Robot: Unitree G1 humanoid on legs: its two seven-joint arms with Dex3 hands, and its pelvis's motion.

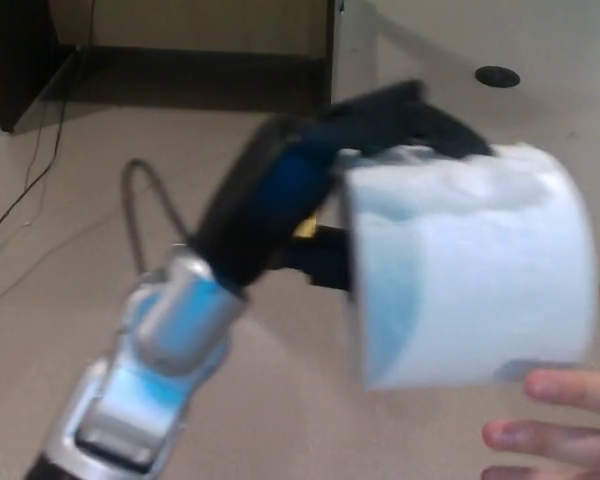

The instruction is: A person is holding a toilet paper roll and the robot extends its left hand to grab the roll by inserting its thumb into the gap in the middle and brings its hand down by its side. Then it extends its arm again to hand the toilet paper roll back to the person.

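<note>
A white toilet paper roll (470, 265) fills the right middle of the head view, blurred by motion. My left hand (320, 175) is shut on it, with one black finger lying over the roll's top edge and the thumb going into the core at the roll's left end. My left arm (155, 350) reaches up from the bottom left. A person's hand (555, 420) is held open at the bottom right, its fingertips just under and beside the roll. My right hand does not show.
Grey floor lies below. A dark desk panel (330, 40) and a black cabinet (10, 60) stand at the back, with cables (35, 170) trailing at the left. A round black floor port (497, 76) sits at the back right.
</note>
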